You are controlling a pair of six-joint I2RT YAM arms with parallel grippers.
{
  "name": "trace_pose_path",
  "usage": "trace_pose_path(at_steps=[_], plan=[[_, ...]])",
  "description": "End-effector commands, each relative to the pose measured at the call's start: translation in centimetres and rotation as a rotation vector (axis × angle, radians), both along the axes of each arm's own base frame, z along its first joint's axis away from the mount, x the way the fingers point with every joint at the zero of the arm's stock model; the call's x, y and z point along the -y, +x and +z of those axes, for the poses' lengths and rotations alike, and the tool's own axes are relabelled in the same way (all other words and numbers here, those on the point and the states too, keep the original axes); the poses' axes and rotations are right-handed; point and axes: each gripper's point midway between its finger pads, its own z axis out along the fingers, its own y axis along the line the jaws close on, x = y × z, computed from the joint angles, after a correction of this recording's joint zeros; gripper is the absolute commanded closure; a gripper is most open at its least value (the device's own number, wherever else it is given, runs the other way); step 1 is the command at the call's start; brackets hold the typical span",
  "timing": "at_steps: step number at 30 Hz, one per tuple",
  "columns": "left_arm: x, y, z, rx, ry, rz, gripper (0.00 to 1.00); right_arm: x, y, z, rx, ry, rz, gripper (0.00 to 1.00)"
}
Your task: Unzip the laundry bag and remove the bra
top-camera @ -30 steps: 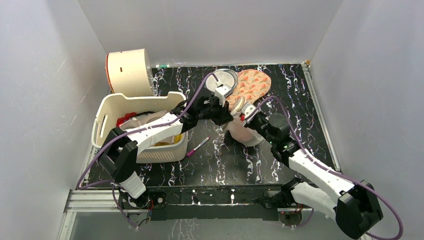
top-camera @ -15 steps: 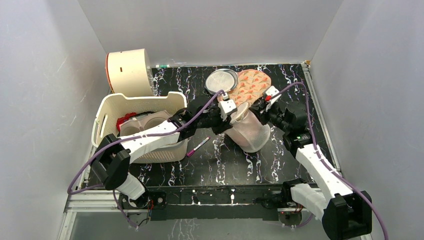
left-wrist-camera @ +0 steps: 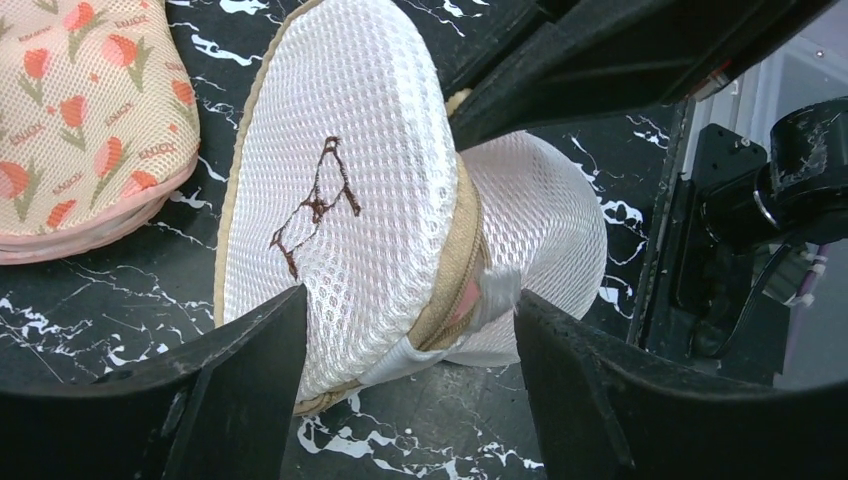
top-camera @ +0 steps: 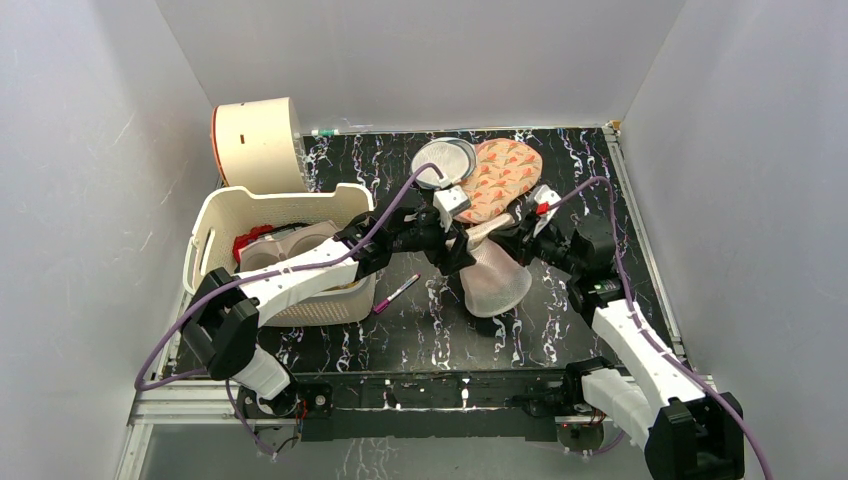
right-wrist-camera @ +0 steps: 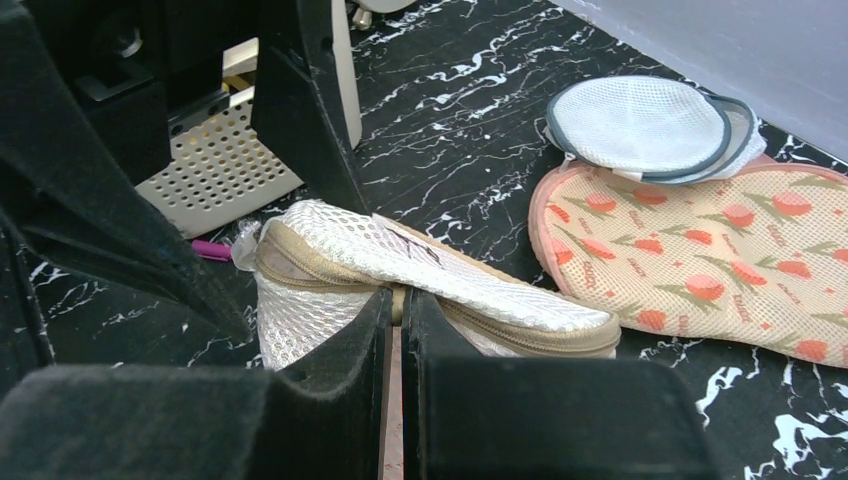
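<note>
The laundry bag (top-camera: 495,282), a white see-through mesh dome with a black bra drawing (left-wrist-camera: 315,205), lies on its side on the dark marbled table. My left gripper (left-wrist-camera: 410,345) is open, with one finger on each side of the bag's zipper rim and neither pressing it. A sliver of the pink bra (left-wrist-camera: 462,305) shows through a gap in the zipper; the rest is hidden inside. My right gripper (right-wrist-camera: 397,298) is shut on the bag's beige zipper rim (right-wrist-camera: 330,272) from the opposite side. In the top view both grippers meet at the bag, left (top-camera: 455,250) and right (top-camera: 517,238).
An orange-patterned pouch (top-camera: 505,175) and a grey round mesh pouch (top-camera: 445,160) lie just behind the bag. A white perforated basket (top-camera: 205,235) with clothes stands at the left, a cream cylinder (top-camera: 258,140) behind it. A purple pen (top-camera: 397,293) lies beside the basket.
My left gripper's jaws have opened and let go of the bag. The right arm turned its wrist, still gripping the rim, and the bag has sagged onto the table.
</note>
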Motion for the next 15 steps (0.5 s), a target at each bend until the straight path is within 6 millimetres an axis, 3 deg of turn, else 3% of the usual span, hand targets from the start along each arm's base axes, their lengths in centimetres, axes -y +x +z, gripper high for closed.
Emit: trace_pose_path(at_steps=[1,5,10,15], plan=[[1.1,0.1,4.0,0.007,-0.105,0.000,0.30,-0.7,-1.1,1.8,0.055,0.050,0.060,1.00],[1.3,-0.1,4.0,-0.015,-0.096,-0.012,0.24,-1.0,-1.6,1.4,0.038,0.056,0.082,1.00],[0.8,-0.8,5.9,0.064,-0.145,-0.032,0.18,-1.5,-2.7,1.5,0.024,0.085,0.132,1.00],[0.6,-0.8,5.9,0.101,-0.142,-0.019,0.31,-1.7,-3.6,1.3,0.004,0.102,0.164,1.00]])
